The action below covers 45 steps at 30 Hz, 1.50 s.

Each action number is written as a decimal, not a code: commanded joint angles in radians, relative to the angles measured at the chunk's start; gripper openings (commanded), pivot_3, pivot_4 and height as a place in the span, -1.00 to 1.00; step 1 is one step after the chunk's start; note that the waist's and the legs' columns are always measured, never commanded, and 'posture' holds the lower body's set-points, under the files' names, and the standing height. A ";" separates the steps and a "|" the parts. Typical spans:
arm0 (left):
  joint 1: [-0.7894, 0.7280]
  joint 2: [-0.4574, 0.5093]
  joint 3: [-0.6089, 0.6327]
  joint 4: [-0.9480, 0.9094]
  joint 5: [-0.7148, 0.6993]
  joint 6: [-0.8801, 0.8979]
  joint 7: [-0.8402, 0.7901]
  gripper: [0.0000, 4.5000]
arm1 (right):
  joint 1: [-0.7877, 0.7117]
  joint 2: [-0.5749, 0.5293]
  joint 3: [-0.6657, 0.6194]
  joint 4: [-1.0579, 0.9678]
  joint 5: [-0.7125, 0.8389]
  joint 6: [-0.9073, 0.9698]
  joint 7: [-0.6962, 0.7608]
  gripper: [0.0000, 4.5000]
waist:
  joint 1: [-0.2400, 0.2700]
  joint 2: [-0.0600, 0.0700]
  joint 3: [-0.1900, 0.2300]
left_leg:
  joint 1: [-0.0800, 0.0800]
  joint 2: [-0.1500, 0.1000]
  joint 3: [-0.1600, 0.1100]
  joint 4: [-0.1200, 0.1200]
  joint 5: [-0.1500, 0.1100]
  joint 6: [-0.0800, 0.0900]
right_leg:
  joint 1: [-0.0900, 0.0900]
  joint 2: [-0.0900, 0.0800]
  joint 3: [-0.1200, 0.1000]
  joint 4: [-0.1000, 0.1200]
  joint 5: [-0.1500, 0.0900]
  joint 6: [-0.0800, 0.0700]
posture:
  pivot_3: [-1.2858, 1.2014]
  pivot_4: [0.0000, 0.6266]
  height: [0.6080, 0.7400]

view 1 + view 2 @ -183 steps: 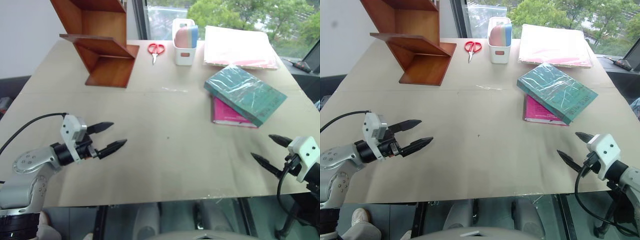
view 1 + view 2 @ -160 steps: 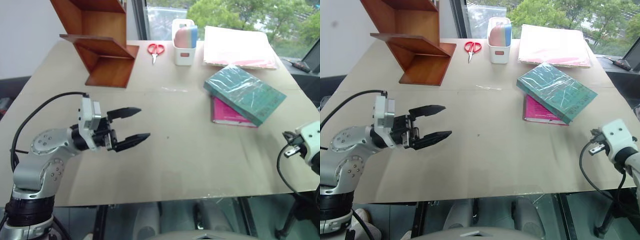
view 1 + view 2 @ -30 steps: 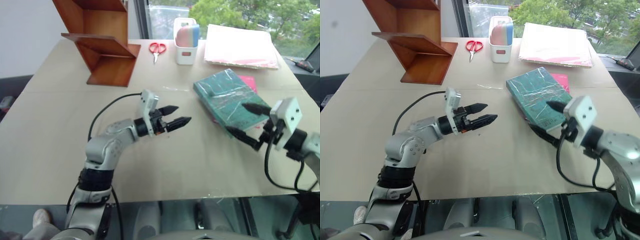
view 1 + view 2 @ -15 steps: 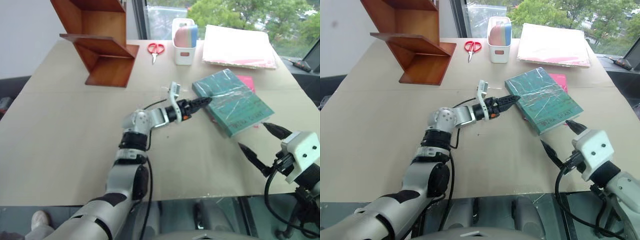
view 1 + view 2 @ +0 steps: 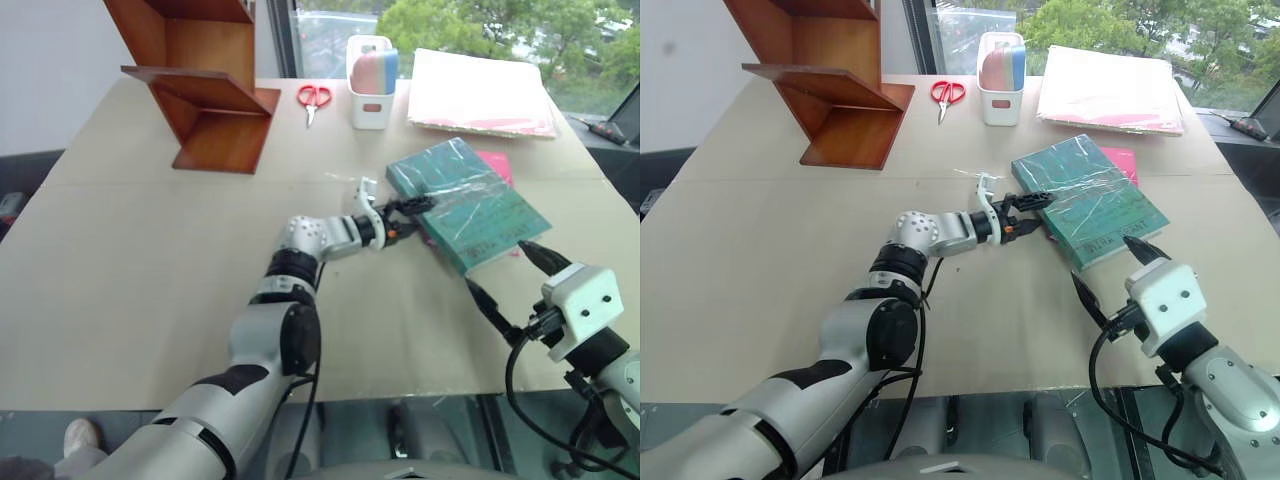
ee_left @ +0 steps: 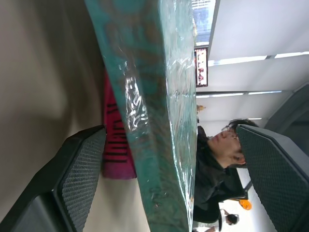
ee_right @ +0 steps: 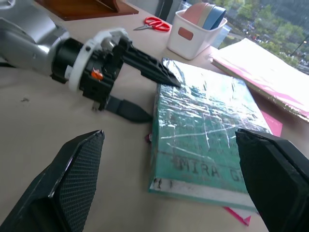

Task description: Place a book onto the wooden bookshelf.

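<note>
Nearest the camera, at the right front edge of the tabletop (image 5: 120, 300), the right gripper (image 5: 505, 285) is held just above the surface with its two black fingers spread wide apart and nothing between them. It is pointed toward the near short end of the book (image 5: 465, 203), from which it stays apart.

Just beyond it, in the right half of the tabletop, the teal-green book is lying flat in its crinkled clear wrap. Its long axis is set diagonally, from the near right toward the far left, with a line of printed lettering along the near end. It is stacked on a pink book (image 5: 495, 165), of which a strip at the far right edge and bits at the left edge and under the near end are seen.

The left gripper (image 5: 1032, 213) is stretched across from the left, level with the tabletop. Its fingers are held apart, one over the cover at the book's left corner and one lower, beside the book's edge; they are not closed on it.

Between the book and the far left corner the tabletop lies bare.

Along the far edge, red scissors (image 5: 313, 98), a white organizer box (image 5: 369, 104) and a pink folder stack (image 5: 480, 92) are lined up. At the far left corner the wooden bookshelf (image 5: 200, 85) is standing, well apart from the book.
</note>
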 commanded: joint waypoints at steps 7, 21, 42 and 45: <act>-0.080 -0.060 0.049 0.115 0.014 -0.123 -0.011 1.00 | -0.053 0.017 0.009 0.034 -0.070 0.001 -0.045 0.99 | 0.000 0.000 0.000 | 0.000 -0.001 0.000 -0.001 0.000 0.000 | 0.000 0.000 0.000 -0.001 0.000 0.000 | 0.03 -0.52 1.00; -0.091 -0.070 0.120 0.165 0.012 -0.189 0.040 -0.41 | -0.085 0.029 0.026 0.046 -0.088 0.010 -0.038 1.00 | 0.000 0.000 0.000 | 0.000 -0.001 -0.002 -0.001 0.000 0.000 | 0.002 0.000 -0.002 -0.002 0.000 0.000 | 0.03 -0.52 1.00; -0.009 0.138 -0.030 -0.364 0.037 -0.146 -0.148 -0.99 | -0.250 0.028 0.078 0.177 -0.069 -0.027 0.021 1.00 | -0.001 0.001 0.000 | 0.001 -0.001 -0.003 -0.002 0.000 -0.001 | 0.003 -0.001 -0.003 -0.002 0.000 0.000 | 0.03 -0.52 1.00; 0.045 0.215 -0.216 -0.557 0.160 -0.279 -0.285 -0.99 | -0.277 0.031 0.091 0.208 -0.064 -0.046 0.032 1.00 | 0.002 0.001 0.000 | 0.001 -0.001 -0.002 -0.002 0.003 -0.005 | 0.003 -0.001 -0.003 -0.002 0.000 0.000 | 0.03 -0.52 1.00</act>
